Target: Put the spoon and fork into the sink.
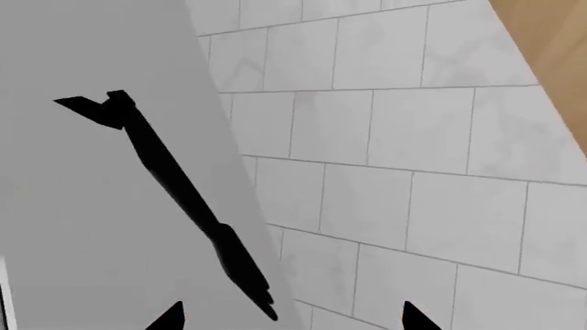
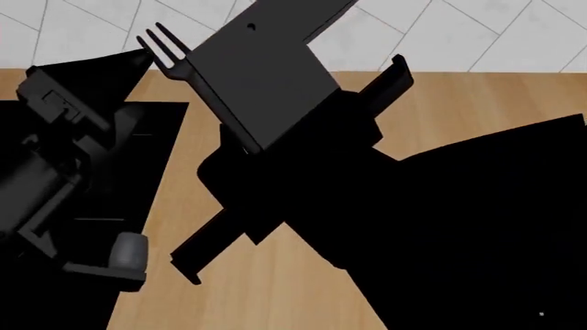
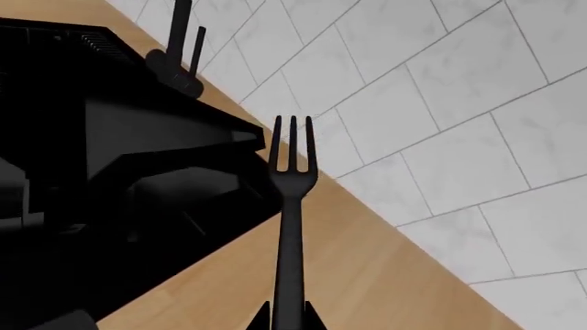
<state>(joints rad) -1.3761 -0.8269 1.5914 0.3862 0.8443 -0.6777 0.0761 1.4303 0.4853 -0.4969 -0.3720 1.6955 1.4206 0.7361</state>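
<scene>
Holding the fork [image 3: 291,227] by its handle end, the right claw [image 3: 286,317] is pinched narrow on it, tines projecting straight out ahead of the fingertips, so the utensil can be carried and let go tines-first. In the head view the tines [image 2: 163,45] poke out beyond the right arm, above the counter [image 2: 458,103] just beside the sink [image 2: 156,137]; the basin lies to the claw's side, so a short sideways carry seems needed before release. The left claw [image 1: 289,317] points at a tiled wall, fingertips spread wide with nothing between them, probably waiting its turn. The spoon is not visible.
</scene>
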